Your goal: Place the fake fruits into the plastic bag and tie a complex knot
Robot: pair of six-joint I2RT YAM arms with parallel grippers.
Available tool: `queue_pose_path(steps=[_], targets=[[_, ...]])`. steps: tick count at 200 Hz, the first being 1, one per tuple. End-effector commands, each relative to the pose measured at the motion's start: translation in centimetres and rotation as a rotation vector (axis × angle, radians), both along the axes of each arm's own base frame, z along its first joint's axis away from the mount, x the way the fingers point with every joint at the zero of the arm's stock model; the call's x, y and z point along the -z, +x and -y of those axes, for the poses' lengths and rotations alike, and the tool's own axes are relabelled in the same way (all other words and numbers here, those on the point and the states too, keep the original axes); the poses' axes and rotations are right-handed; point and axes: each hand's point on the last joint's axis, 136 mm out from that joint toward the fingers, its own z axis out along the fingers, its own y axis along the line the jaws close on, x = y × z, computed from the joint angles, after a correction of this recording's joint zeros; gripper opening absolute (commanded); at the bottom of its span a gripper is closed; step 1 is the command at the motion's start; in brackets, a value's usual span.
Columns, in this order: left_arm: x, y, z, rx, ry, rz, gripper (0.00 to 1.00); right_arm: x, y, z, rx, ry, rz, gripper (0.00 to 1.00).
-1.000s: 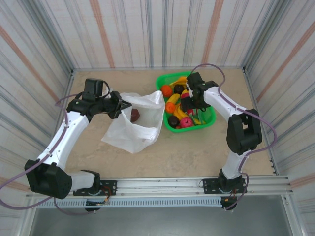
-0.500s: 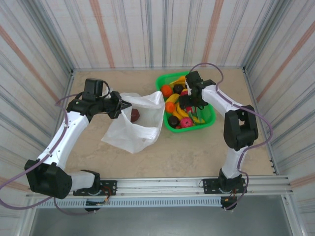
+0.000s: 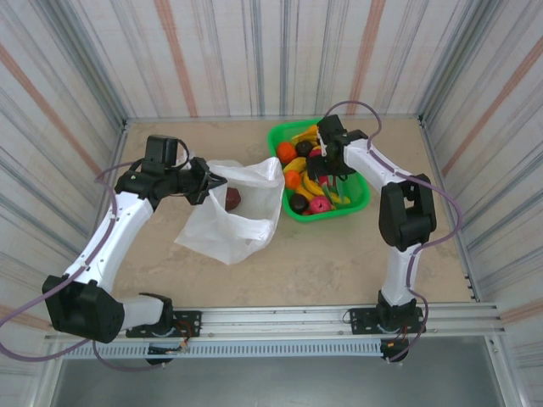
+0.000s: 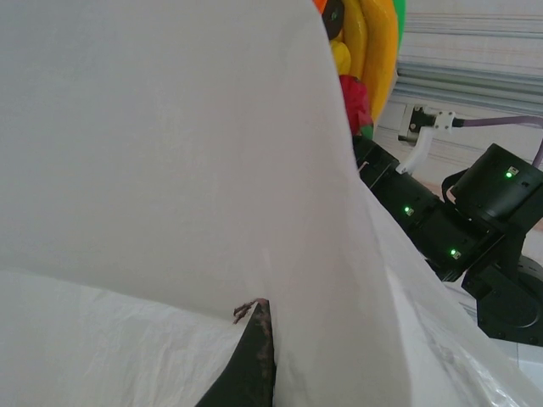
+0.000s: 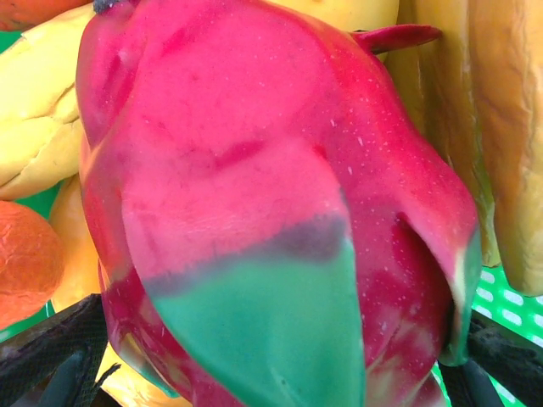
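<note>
The white plastic bag lies open at mid-left of the table. My left gripper is shut on the bag's rim and holds its mouth up. One dark maroon fruit sits inside. In the left wrist view the bag film hangs over a dark finger. Other fake fruits, oranges and bananas among them, fill the green basket. My right gripper is down among them, open. A pink-red fruit with a green tip lies between its fingers.
The basket stands just right of the bag's mouth. Striped walls close in the table on three sides. The right arm's elbow stands over the table on the right. Bare tabletop stretches in front of the bag and basket.
The right gripper has moved a little further back and lower into the basket, and its elbow has swung left. The left arm and the bag have not moved.
</note>
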Motion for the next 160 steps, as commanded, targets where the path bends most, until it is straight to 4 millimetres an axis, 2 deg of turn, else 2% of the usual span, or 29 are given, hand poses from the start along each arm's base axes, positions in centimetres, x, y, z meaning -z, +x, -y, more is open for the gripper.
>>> queue_pose_path(steps=[1,21,50,68,102,138,160], targets=[[-1.0,-0.3,-0.1,0.018,-0.001,0.027,0.03,-0.7,1.6,0.5,0.016,-0.027,0.040,0.99],[-1.0,-0.3,-0.2,0.018,0.002,0.029,0.03,-1.2,1.4,0.4,0.006,-0.015,0.049,0.99],[-1.0,-0.3,-0.2,0.020,0.002,0.029,0.03,-2.8,0.1,-0.4,-0.050,0.065,0.065,0.99],[-0.9,-0.3,-0.1,0.020,0.002,0.027,0.03,-3.5,-0.5,0.3,-0.054,0.070,0.074,0.98],[-1.0,-0.3,-0.1,0.021,0.001,0.029,0.02,-2.8,-0.4,1.7,-0.033,0.058,0.056,0.89],[-1.1,-0.4,-0.2,0.018,0.004,0.033,0.02,-2.2,0.0,1.5,-0.049,0.050,0.047,0.89],[-1.1,-0.4,-0.2,0.017,0.004,0.030,0.03,-3.3,0.4,1.4,-0.054,0.059,0.072,0.93]])
